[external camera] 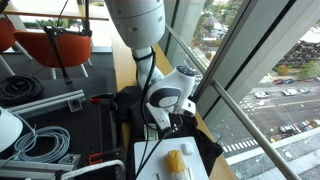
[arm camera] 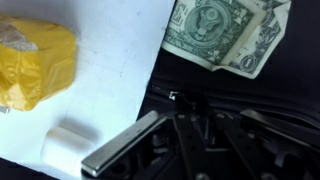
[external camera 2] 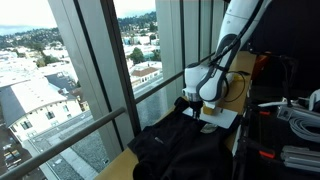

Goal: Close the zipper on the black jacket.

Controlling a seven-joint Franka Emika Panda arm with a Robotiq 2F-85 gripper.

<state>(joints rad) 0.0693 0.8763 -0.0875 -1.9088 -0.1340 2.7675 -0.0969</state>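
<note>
The black jacket lies rumpled along the window-side table edge. It shows in both exterior views and fills the lower right of the wrist view. My gripper is down on the jacket's edge beside the white board, also seen in an exterior view. In the wrist view the fingers converge on the dark fabric just below a small shiny zipper pull. They look shut on the zipper there, though the dark makes the grip hard to see.
On the white board lie a yellow crumpled object and a small white cylinder; a dollar bill lies on the jacket beside it. Coiled cables lie beside the arm. The window frame runs close along the table edge.
</note>
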